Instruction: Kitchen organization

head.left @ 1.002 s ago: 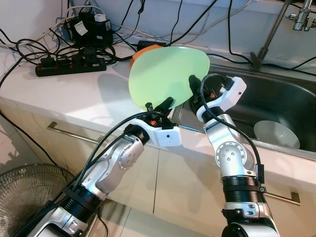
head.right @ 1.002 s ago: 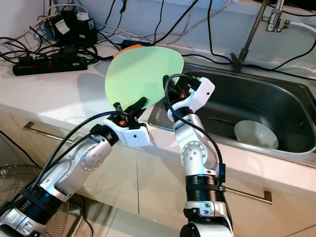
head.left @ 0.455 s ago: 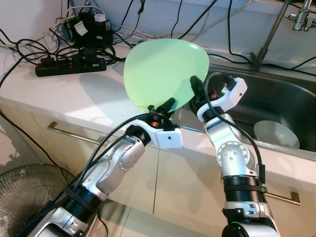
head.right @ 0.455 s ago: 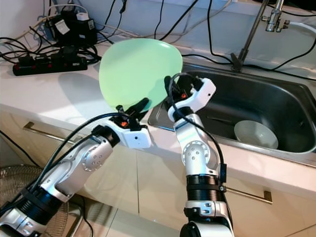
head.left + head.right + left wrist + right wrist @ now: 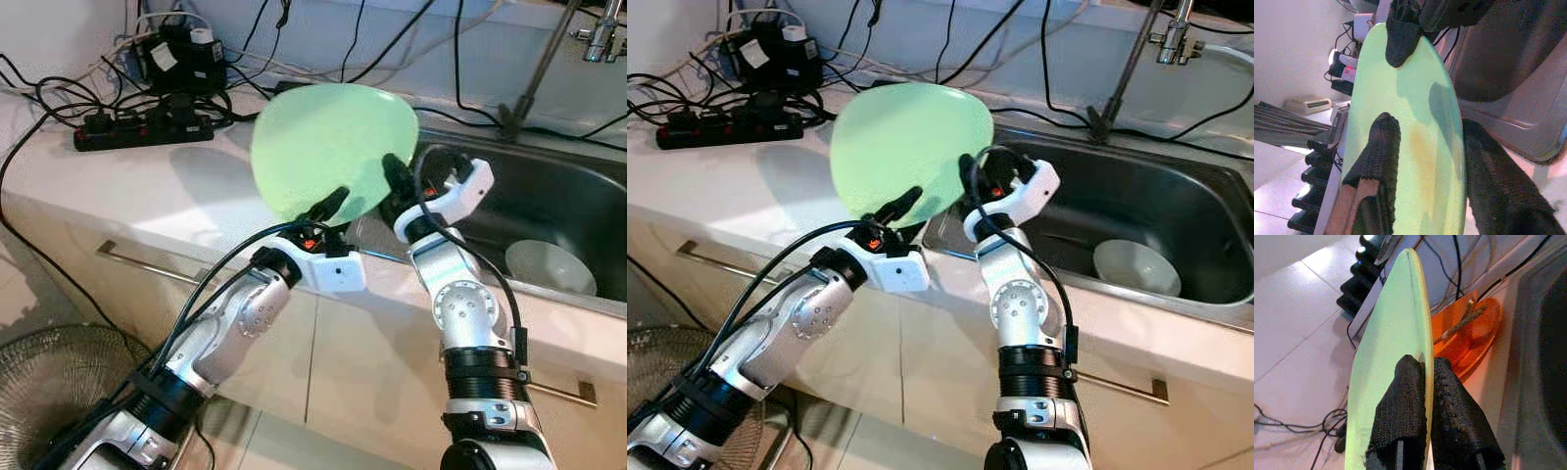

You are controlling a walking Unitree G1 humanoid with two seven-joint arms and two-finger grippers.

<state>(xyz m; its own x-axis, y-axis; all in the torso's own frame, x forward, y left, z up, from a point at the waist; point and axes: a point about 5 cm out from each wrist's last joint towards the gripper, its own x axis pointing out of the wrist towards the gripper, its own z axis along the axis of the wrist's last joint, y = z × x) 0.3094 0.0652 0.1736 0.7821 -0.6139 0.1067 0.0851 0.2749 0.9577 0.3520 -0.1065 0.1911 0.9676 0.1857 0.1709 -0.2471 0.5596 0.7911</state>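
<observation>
I'm holding the green plate (image 5: 328, 147) up on edge above the counter (image 5: 147, 186) beside the sink (image 5: 549, 211), my right gripper (image 5: 1422, 396) pinching its rim shut while my left gripper (image 5: 1425, 161) straddles the lower edge, fingers apart, probably readying a handover.

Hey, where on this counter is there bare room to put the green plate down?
The bare white counter between the power strip and the front edge is free. Crowded: the back corner with cables and the black charger box, and the spot beside the sink where an orange dish sits behind the green plate. A white bowl occupies the sink.
</observation>
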